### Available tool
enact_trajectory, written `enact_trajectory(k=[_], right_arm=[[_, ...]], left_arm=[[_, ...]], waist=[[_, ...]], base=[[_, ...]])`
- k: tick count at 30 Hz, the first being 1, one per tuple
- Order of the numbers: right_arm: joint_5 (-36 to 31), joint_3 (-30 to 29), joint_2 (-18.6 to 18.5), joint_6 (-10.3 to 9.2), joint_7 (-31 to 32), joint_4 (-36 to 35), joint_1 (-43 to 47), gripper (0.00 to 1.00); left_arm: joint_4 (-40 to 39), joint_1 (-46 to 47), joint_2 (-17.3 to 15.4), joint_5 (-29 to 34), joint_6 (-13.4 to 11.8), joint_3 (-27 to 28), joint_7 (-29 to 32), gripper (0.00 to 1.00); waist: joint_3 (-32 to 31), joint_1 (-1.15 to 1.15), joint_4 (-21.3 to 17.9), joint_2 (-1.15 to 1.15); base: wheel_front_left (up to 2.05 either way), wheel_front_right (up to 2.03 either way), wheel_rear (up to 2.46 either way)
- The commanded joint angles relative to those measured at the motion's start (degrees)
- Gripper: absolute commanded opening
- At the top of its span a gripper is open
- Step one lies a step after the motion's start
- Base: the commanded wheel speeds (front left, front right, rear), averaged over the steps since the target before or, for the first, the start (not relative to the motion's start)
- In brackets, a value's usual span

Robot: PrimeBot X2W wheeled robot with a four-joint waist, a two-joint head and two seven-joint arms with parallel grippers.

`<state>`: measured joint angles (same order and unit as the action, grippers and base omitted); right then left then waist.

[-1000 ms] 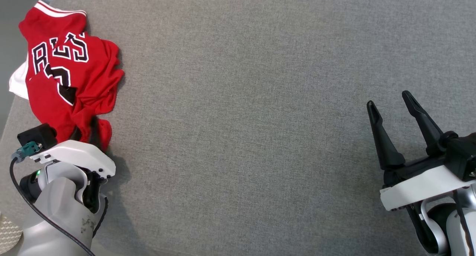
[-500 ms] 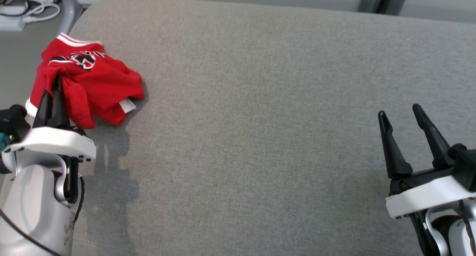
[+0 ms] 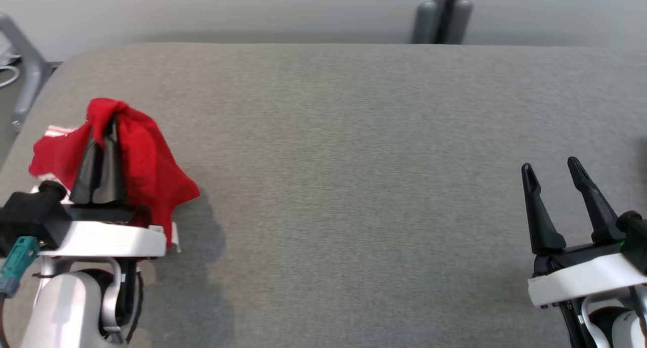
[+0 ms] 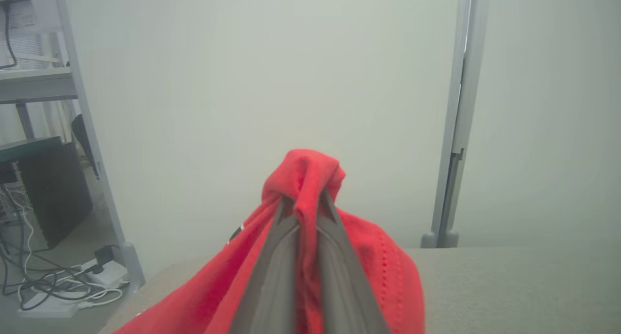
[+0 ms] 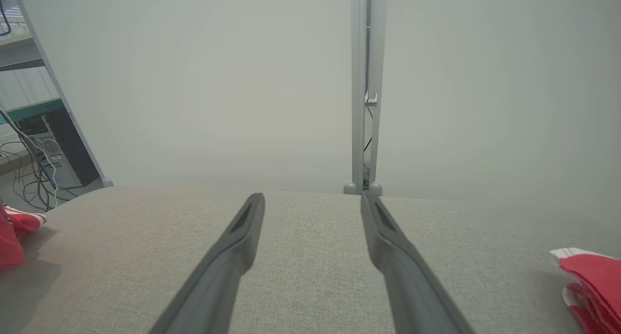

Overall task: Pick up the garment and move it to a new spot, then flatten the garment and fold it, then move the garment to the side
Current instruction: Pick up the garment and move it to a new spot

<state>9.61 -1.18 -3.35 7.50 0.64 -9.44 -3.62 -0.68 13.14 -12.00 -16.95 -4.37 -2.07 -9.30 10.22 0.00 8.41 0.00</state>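
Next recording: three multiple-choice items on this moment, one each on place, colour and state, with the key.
1. The held garment is at which part of the grey surface? A left end; B middle; C right end.
2. Its main colour? A blue; B red; C green.
3. The right claw is: A shut on cloth; B open, empty; C shut, empty.
Key: 1 A, it hangs from the left claw by the left edge; 2 B, the cloth is red; 3 B, its jaws stand apart over bare surface.

I see the red garment point(image 3: 151, 161) bunched into a peak, pinched at its top between the left gripper's point(image 3: 102, 133) closed jaws. Its mesh folds drape down both sides, white-striped trim showing, over the grey desk's point(image 3: 354, 161) left end.
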Motion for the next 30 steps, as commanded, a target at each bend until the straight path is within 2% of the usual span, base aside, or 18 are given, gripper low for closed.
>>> enact_trajectory(k=[1, 8, 17, 22, 25, 28, 29, 30], right_arm=[[-0.22, -0.03, -0.04, -0.02, -0.18, -0.37, -0.58, 1.0], [0.84, 1.75, 0.22, -0.02, -1.47, 0.49, -3.13, 1.0], [3.86, 3.59, 0.34, -0.02, -4.83, 3.92, -5.24, 1.0], [6.31, 4.07, 0.37, -0.02, -7.26, 6.56, -5.45, 1.0], [7.87, 4.66, 0.35, -0.02, -8.97, 8.57, -5.96, 1.0], [8.35, 4.79, 0.35, -0.02, -10.08, 9.9, -6.37, 1.0], [8.4, 4.67, 0.35, -0.02, -10.33, 10.35, -6.48, 1.0], [8.35, 4.53, 0.34, -0.02, -10.49, 10.77, -6.66, 1.0]], left_arm=[[-2.07, -0.22, -0.19, 0.58, -0.1, -0.66, 0.67, 0.0], [-8.09, 1.93, 0.92, 2.15, 1.66, -6.82, 5.67, 0.0], [-5.35, 9.67, 4.44, 4.01, 6.61, -17.86, 9.5, 0.0], [1.52, 12.57, 5.88, 4.52, 8.57, -23.01, 10.62, 0.0], [9.91, 13.89, 6.49, 3.84, 9.02, -24.36, 10.29, 0.0], [14.74, 14.64, 6.85, 3.58, 9.28, -24.82, 8.84, 0.0], [15.75, 14.89, 6.96, 3.41, 9.25, -24.88, 8.27, 0.33], [16.61, 15.12, 7.05, 3.25, 9.29, -24.91, 7.76, 0.74]], waist=[[0.62, 0.0, -2.45, 0.0], [3.61, 0.0, -12.11, 0.0], [8.87, 0.0, -25.41, 0.0], [11.72, 0.0, -29.84, 0.0], [13.29, 0.0, -31.42, 0.0], [13.77, 0.0, -31.36, 0.0], [13.77, 0.0, -31.09, 0.0], [13.72, 0.0, -30.7, 0.0]], base=[[0.0, 0.0, 0.0], [0.0, 0.0, 0.0], [0.0, 0.0, 0.0], [0.0, 0.0, 0.0], [0.0, 0.0, 0.0], [0.0, 0.0, 0.0], [0.0, 0.0, 0.0], [0.0, 0.0, 0.0]])
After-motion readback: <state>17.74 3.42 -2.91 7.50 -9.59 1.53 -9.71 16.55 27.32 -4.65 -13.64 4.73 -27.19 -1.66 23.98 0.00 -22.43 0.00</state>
